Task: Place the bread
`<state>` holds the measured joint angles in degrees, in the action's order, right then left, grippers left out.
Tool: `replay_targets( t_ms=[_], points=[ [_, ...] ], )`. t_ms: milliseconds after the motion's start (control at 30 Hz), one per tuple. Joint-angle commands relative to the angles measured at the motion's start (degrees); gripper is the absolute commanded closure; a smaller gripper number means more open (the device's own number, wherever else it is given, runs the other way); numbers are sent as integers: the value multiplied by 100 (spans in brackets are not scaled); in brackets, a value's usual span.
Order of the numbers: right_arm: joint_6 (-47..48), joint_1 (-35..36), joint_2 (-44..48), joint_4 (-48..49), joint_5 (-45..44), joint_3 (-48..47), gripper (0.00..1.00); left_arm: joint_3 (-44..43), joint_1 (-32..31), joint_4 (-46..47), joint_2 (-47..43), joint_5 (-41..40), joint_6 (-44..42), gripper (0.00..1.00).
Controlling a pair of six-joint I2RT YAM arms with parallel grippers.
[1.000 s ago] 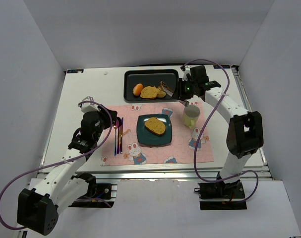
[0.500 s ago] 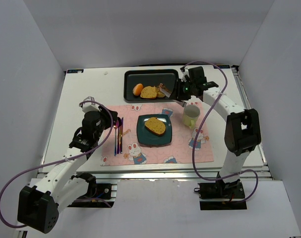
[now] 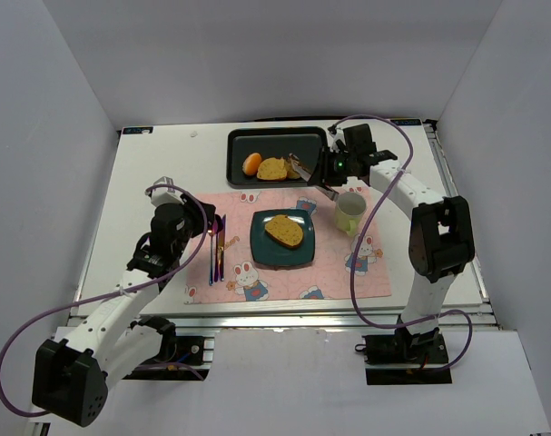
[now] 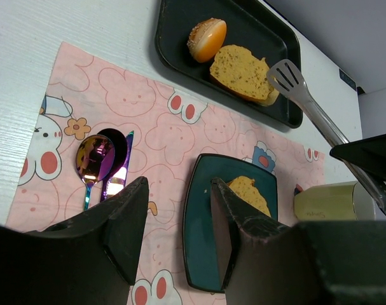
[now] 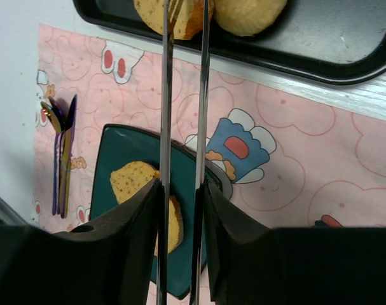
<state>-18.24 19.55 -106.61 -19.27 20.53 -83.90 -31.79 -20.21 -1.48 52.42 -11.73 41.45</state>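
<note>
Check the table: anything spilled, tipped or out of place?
Nothing stands out: mug upright, one bread slice flat on the plate, second slice in the tray, spoon and knife side by side.

A pink mat (image 3: pixel 339 277) on the desk (image 3: pixel 148 182) carries a teal plate (image 3: pixel 266 255), spoon (image 4: pixel 94 159), knife (image 4: pixel 119 178) and mug (image 3: pixel 349 212); behind it, a black tray (image 3: pixel 257 138) holds an orange bun (image 3: pixel 251 163), tongs (image 4: pixel 294 79) above.

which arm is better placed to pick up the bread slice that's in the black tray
Right. The right gripper holds the tongs, tips at the bread slice in the black tray. The left gripper hangs open and empty over the placemat, away from the tray.
</note>
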Motion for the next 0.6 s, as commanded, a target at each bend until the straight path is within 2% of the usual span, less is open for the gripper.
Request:
replay_targets(
  t_ms=[0, 167, 333, 567],
  points=[
    [-171, -21, 17, 283, 372, -171, 64, -231, -1, -28, -4, -67, -41, 46],
    [-250, -22, 61, 309, 504, -118, 72, -196, -1, -11, -13, -58, -23, 46],
    [-312, -83, 192, 415, 706, -48, 88, -196, -1, -46, -65, -84, -23, 46],
    [-382, -399, 588, 599, 1154, -144, 97, -152, -1, -55, -145, -102, 3, 46]
  ],
)
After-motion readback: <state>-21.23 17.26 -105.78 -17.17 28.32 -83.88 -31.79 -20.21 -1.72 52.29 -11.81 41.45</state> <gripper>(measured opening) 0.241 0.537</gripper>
